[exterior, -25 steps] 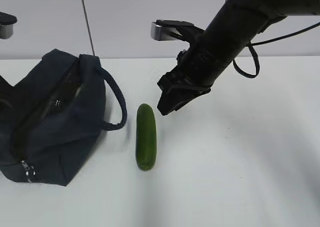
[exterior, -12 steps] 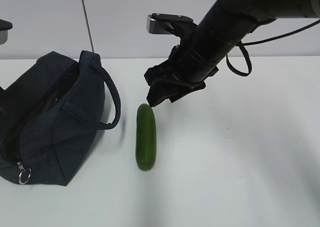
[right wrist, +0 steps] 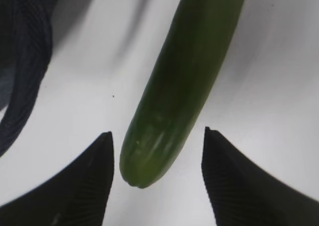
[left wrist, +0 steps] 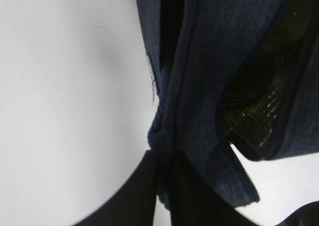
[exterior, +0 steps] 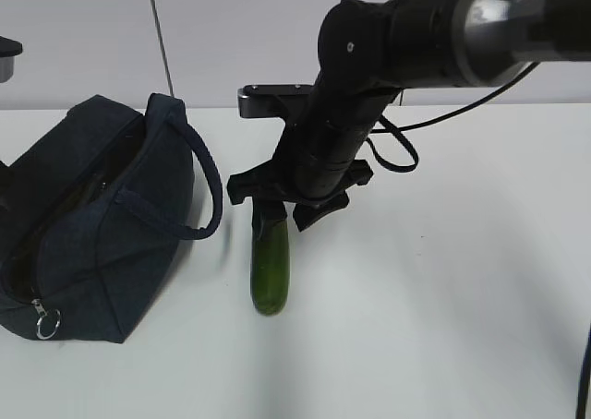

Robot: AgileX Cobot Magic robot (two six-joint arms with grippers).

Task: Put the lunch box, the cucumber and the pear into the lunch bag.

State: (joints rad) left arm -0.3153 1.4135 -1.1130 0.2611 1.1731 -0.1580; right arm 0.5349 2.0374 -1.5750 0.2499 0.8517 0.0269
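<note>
The dark green cucumber [exterior: 270, 273] lies on the white table, pointing away from the front edge, just right of the navy lunch bag [exterior: 102, 225]. My right gripper [exterior: 282, 209] hangs over its far end, open. In the right wrist view the cucumber [right wrist: 189, 71] has its tip between the two fingers, touching neither, and the gripper [right wrist: 157, 135] straddles it. My left gripper [left wrist: 164, 178] is shut on a fold of the lunch bag [left wrist: 209, 61] at its edge, and the bag's mouth gapes. Something shiny and dark [left wrist: 251, 119] shows inside. The lunch box and the pear are out of view.
The bag's loop handle [exterior: 208, 193] arches toward the cucumber, close to my right arm. A zipper ring [exterior: 46, 325] hangs at the bag's near corner. A grey wall with a thin vertical line [exterior: 159, 41] closes the back. Bare table [exterior: 443, 299] spreads to the right.
My right arm has swung left and down from beside the cucumber to right over its far end, with its jaws opened wider. The bag's handle shifted slightly left early on.
</note>
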